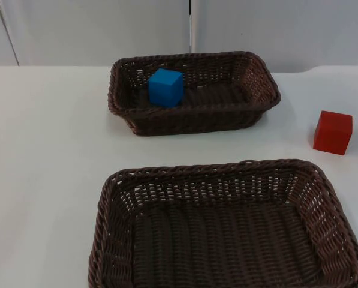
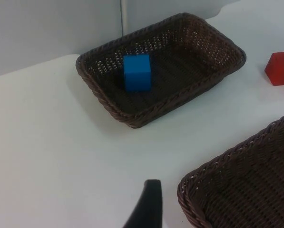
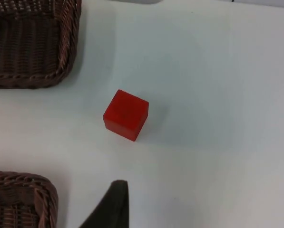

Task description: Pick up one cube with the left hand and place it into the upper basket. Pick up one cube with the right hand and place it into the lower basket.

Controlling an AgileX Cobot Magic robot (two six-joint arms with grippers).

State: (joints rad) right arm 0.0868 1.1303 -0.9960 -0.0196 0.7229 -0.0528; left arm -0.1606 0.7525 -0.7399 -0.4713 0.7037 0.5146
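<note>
Top view: blue cube [image 1: 165, 87] is sitting inside upper basket [image 1: 256, 78], red cube [image 1: 333, 132] is resting on worktop [image 1: 47, 150] right of it; lower basket [image 1: 116, 198] is getting cut off by frame edge. Left gripper [image 2: 146, 209] and right gripper [image 3: 111, 206] are each showing one black fingertip w/ nothing held; can't tell how far open.

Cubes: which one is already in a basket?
The blue cube, inside the upper basket. The red cube sits on the bare table.

A lab bench set up for robot trials, by the look of it — a bare white table [image 1: 47, 180] ending at a plain grey partition [image 1: 95, 30]. The props are test pieces: two identical wicker baskets [image 1: 193, 93] — and plain coloured cubes [image 1: 333, 132].
</note>
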